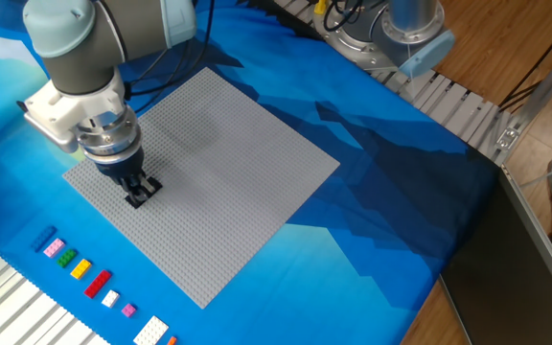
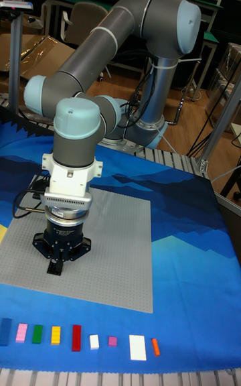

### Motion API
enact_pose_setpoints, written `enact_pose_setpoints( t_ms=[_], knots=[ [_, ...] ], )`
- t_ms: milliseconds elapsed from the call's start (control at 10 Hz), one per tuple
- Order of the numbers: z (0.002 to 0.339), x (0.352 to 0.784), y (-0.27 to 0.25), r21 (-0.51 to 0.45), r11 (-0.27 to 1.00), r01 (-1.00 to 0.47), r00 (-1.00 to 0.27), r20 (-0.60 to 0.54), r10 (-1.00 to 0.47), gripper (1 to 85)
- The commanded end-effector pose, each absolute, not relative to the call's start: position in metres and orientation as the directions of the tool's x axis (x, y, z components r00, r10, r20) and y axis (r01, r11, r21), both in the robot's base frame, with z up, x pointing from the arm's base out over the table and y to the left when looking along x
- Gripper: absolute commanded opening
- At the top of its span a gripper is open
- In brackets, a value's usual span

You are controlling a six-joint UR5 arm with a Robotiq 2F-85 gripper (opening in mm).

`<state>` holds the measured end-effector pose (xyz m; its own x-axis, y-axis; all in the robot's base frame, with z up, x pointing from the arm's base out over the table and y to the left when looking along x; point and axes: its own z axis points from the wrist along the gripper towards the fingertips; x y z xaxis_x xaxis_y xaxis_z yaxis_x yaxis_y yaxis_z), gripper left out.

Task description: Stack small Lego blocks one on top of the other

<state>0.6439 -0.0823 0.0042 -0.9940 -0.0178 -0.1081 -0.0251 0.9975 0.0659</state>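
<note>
My gripper [image 1: 140,189] points straight down onto the left part of the grey baseplate [image 1: 228,163]. Its dark fingers stand close together, shut on the flat black brick [image 1: 138,195], which rests on the plate's studs. The tall fixed view shows the same: gripper [image 2: 55,265] down on the black brick [image 2: 53,269]. The fingers and the brick are both black, so their edges are hard to separate. The small blue brick [image 1: 44,240] lies apart on the blue cloth, at the left end of a row of loose bricks; it is the blue brick [image 2: 5,331] in the tall view.
A row of loose bricks lies near the front edge: pink [image 1: 54,247], green [image 1: 65,258], yellow [image 1: 80,269], red [image 1: 97,283], white [image 1: 149,332] and others. My own arm's base [image 1: 391,38] stands at the back right. A metal rail [image 1: 468,110] borders the cloth.
</note>
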Motion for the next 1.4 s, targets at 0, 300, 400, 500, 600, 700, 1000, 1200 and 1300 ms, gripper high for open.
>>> enact_pose_setpoints(
  t_ms=[0,300,400,500,600,700,1000,1200,1300],
  knots=[
    [0.005,0.650,-0.082,0.077,0.997,-0.028,-0.991,-0.136,-0.017,1.0],
    [0.007,0.646,-0.087,0.063,0.997,-0.034,-0.993,-0.115,-0.026,1.0],
    [0.008,0.643,-0.087,0.062,0.998,-0.034,-0.994,-0.102,-0.027,1.0],
    [0.008,0.642,-0.089,0.058,0.998,-0.032,-0.995,-0.095,-0.027,1.0],
    [0.008,0.641,-0.090,0.047,0.998,-0.029,-0.996,-0.091,-0.025,1.0],
    [0.009,0.639,-0.092,0.038,0.999,-0.031,-0.996,-0.083,-0.027,1.0],
    [0.010,0.638,-0.093,0.034,0.999,-0.029,-0.997,-0.075,-0.026,1.0],
    [0.013,0.627,-0.094,0.029,0.999,-0.020,-0.999,-0.040,-0.018,1.0],
    [0.014,0.623,-0.094,0.033,0.999,-0.018,-0.999,-0.031,-0.017,1.0]
  ],
)
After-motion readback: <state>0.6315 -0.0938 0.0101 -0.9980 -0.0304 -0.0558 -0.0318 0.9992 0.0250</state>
